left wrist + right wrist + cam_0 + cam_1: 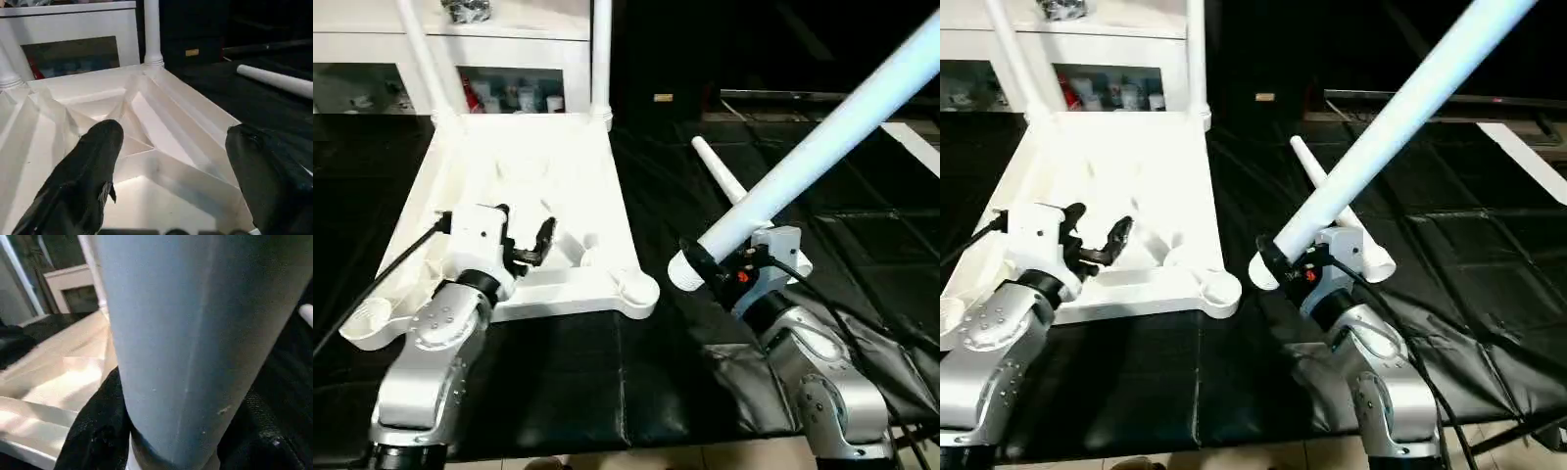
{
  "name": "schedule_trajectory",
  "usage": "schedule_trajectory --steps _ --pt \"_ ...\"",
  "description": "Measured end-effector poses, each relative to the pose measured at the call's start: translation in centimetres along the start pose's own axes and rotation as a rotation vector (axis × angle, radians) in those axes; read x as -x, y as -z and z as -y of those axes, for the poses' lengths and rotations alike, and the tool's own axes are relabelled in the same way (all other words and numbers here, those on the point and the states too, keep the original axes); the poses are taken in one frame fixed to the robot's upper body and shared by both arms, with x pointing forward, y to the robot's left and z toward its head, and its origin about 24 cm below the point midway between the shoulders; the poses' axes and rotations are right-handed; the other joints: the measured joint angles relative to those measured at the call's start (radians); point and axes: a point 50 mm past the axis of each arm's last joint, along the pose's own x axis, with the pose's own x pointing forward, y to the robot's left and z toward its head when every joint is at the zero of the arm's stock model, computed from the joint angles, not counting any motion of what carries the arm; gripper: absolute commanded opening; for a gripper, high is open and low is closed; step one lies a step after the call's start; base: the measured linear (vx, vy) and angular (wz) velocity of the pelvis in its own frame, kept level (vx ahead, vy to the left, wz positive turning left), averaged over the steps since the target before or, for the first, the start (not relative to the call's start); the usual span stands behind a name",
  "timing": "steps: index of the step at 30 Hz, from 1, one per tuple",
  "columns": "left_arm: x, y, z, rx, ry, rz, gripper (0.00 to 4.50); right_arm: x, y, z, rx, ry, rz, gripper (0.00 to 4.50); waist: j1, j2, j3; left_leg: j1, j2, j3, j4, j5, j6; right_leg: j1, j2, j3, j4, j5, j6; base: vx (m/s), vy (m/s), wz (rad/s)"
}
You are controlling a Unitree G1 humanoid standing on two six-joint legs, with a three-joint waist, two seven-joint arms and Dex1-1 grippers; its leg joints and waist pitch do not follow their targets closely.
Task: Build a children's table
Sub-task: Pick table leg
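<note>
On a black-covered work surface (607, 382), the white plastic tabletop (524, 186) is seen lying upside down, its ribbed underside turned upward and its round corner sockets exposed. Two white legs (601, 59) are seen standing upright in the two far corner sockets, in front of a white cabinet (372, 49) with glass doors, while the near right socket (634, 286) and the near left socket (367, 318) are shown without legs. The left gripper (524, 233) is held over the near part of the tabletop's underside, its two black fingers (93, 166) spread well apart with nothing between them; in the left wrist view the ribs of the underside are seen beyond the gap. A third leg (832, 127) is clasped by the right gripper (700, 262) close to its flared end (683, 272), the jaws being closed around the tube; the leg is tilted, rising away toward the far right, and its flared end is placed just to the right of the near right socket, apart from it. A fourth leg (720, 181) is seen lying on the black surface behind the right gripper, to the right of the tabletop. In the right wrist view the held tube (195, 342) is seen at close range, with the tabletop beyond it.
</note>
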Motion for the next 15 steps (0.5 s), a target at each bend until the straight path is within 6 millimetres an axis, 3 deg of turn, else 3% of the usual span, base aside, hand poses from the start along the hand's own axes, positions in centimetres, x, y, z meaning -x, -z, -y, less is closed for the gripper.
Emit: schedule_trajectory --steps 15 --pt "0.0 0.0 0.0 -0.005 -0.017 0.012 3.84 -0.1 0.4 1.0 0.041 0.096 -0.046 1.91 -0.001 -0.001 -0.001 0.000 0.000 0.001 0.000 0.000 0.001 0.000 0.001 0.001 0.000 0.000 0.000 0.000 0.000 0.00"
